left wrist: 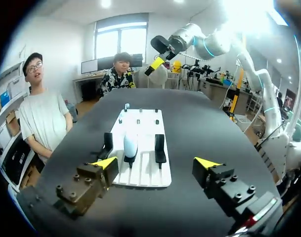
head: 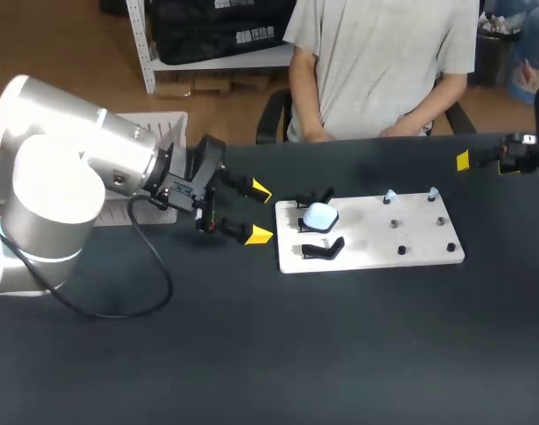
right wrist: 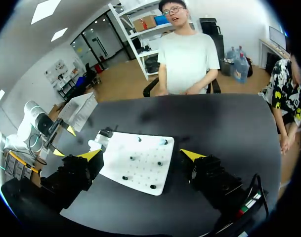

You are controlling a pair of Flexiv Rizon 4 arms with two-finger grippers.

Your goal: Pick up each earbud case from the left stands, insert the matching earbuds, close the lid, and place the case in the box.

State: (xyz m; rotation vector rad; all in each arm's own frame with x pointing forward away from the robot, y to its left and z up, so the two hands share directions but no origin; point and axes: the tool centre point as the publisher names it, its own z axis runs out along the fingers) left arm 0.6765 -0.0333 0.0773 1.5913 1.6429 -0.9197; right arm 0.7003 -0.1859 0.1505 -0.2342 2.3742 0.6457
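1. one white board [head: 375, 237] lies on the black table, right of centre.
2. one pale earbud case [head: 320, 215] sits on the middle stand at the board's left end.
3. three black stands [head: 325, 251] are there; the far and near ones are bare.
4. two light-blue earbuds [head: 389, 197] perch on posts along the board's far edge, and four dark pegs [head: 401, 251] stand nearer.
5. the left gripper [head: 259, 212] hangs just left of the board with its jaws wide and nothing between them.
6. the right gripper [right wrist: 141, 155] is at the table's far right, jaws wide and holding nothing.
7. one white box [head: 170, 128] stands at the far left.
8. the left wrist view shows all three stands in a row; the head view half hides the far one behind the case.
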